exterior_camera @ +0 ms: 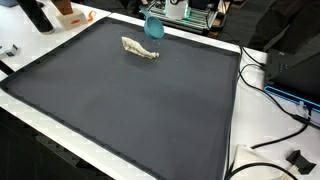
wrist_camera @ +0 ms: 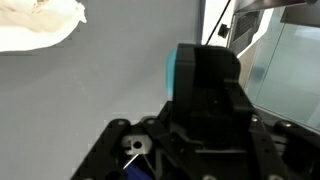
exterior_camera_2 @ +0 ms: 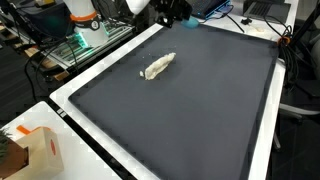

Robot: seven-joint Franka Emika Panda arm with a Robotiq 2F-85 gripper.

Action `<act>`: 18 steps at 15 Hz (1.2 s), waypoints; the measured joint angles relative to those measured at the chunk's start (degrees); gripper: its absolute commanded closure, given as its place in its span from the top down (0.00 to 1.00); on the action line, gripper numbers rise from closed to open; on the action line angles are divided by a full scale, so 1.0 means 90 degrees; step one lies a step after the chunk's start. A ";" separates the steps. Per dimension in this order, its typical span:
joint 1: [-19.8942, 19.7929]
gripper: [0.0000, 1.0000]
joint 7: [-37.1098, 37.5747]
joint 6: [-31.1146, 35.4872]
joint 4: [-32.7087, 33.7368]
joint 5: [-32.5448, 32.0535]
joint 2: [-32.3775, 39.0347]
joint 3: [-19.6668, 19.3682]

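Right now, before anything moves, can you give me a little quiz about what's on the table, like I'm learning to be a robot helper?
1. True or false: the cloth lies on the dark mat.
2. Pick one. The gripper is: A) squeezing the cloth, B) apart from the cloth, near the mat's edge, C) under the table.
3. Fill the gap: the number of cloths on the mat is ____.

Key: 1 true. 2 B. 3 one.

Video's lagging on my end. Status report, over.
Gripper at mat edge, jaws holding blue scoop. White cloth lies loose on mat, apart from gripper.
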 measured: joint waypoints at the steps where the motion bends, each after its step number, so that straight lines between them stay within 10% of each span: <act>1: -0.0100 0.25 -0.0001 0.0001 -0.0011 0.0100 0.0141 0.0047; 18: -0.0639 0.25 0.0671 0.0293 0.0014 0.0148 0.0933 0.0433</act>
